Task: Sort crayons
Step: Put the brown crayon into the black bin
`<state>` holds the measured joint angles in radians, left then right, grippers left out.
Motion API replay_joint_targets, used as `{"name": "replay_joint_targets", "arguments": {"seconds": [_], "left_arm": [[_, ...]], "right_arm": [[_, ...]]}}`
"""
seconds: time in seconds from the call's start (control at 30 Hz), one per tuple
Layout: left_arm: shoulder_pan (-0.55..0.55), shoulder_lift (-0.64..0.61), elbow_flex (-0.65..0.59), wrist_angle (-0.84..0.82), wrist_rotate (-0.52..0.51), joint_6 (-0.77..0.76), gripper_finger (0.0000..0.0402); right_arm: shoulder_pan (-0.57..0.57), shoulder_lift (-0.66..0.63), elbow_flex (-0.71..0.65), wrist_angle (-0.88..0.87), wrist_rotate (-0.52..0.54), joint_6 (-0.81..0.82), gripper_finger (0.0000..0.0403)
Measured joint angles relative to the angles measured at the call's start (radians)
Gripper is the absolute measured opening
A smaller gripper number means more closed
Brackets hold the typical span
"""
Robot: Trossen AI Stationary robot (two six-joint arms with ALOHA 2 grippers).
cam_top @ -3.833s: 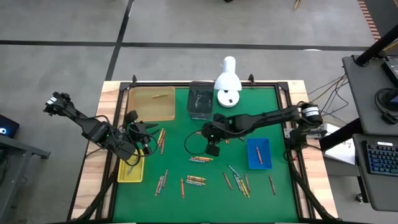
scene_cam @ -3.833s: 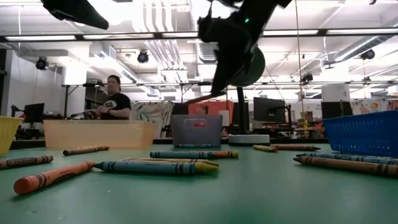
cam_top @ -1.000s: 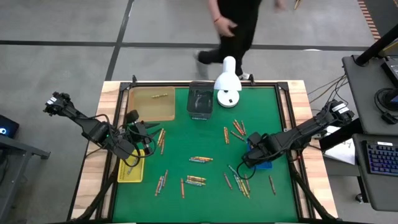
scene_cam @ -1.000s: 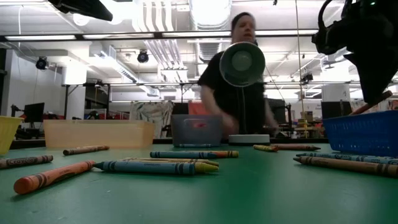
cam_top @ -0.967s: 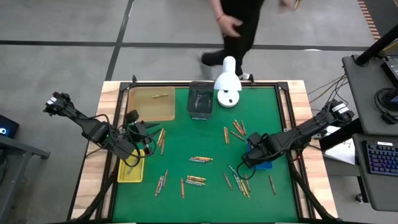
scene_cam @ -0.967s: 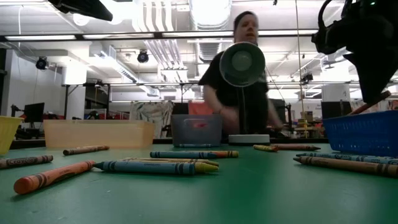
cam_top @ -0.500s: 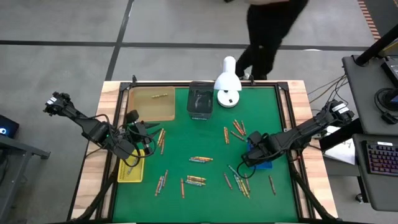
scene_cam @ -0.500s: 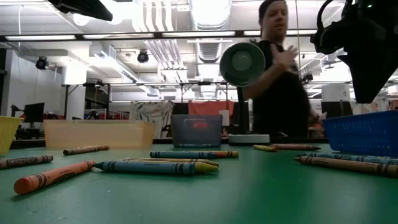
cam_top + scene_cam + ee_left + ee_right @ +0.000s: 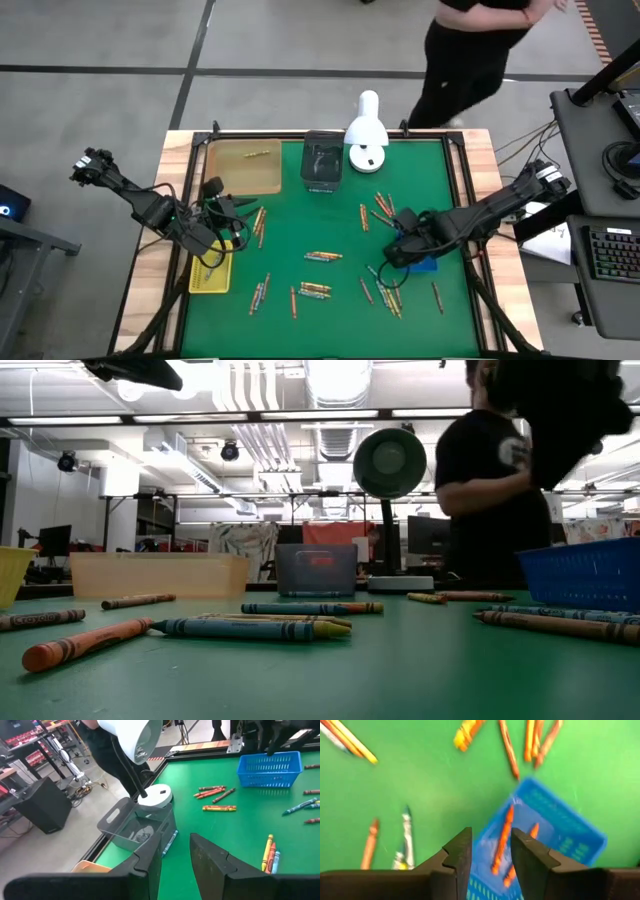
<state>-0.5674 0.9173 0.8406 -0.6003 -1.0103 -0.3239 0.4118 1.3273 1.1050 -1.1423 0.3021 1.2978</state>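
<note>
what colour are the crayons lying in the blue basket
Orange: two crayons lie in the blue basket, clearest in the right wrist view.

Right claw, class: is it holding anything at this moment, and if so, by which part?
Nothing is held. The right claw hangs open above the blue tray, and the orange crayons lie loose inside the tray, clear of both fingers.

A grey concrete floor [image 9: 120, 100] with dark seams surrounds the wood-edged table [image 9: 150, 290]. A person in dark clothes [image 9: 470, 50] walks past the far side (only the torso and legs show from above). A desk with a keyboard [image 9: 610, 255] stands on the right. Overhead, ceiling ducts [image 9: 270, 410] and strip lights [image 9: 330, 415] run across an open workshop with monitors [image 9: 425, 535].
</note>
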Motion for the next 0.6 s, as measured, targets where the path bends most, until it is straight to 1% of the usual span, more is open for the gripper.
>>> {"name": "replay_joint_targets", "arguments": {"seconds": [0.17, 0.3, 0.6], "left_arm": [[0.0, 0.0, 0.0, 0.028, 0.0, 0.0, 0.0084], [0.0, 0.0, -0.009, 0.04, 0.001, 0.0, 0.0084], [0.0, 0.0, -0.043, 0.098, 0.001, 0.001, 0.0084]], "right_arm": [[0.0, 0.0, 0.055, 0.023, 0.14, -0.098, 0.0107], [-0.005, 0.0, 0.066, 0.085, 0.23, -0.192, 0.0094], [-0.065, 0.0, 0.064, 0.264, 0.252, -0.419, 0.006]]}}
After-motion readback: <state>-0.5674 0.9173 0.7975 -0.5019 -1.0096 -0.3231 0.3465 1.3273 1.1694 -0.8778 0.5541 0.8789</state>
